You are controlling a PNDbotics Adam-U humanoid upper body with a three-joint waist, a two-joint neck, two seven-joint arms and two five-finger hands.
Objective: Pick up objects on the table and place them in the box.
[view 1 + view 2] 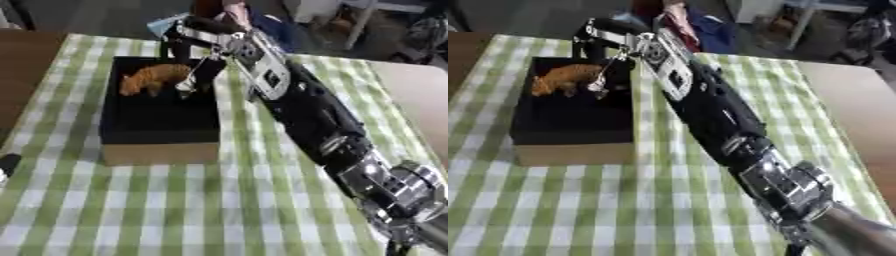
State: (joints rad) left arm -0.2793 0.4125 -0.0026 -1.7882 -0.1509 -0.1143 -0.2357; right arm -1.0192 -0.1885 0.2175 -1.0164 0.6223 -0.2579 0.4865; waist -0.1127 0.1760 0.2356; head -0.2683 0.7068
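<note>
- The table [201, 210] is covered with a green and white checked cloth, and a brown wooden surface is seen past the cloth on the left and right.
- A box [162, 152] with a black inside and a tan front wall is set on the cloth, left of the middle.
- A small orange-brown toy animal [156, 77] is seen in the air above the far end of the box, with its legs pointing down.
- The toy animal is not resting on the floor of the box but is held above it.
- The right robot hand [194, 50] is stretched across from the lower right and is held over the far right corner of the box, just beside the toy animal.
- Its dark fingers [208, 75] are holding the toy.
- A small dark shape, which may be part of the left robot hand [7, 165], is seen at the left edge of the left eye view; how its fingers are set cannot be told.
</note>
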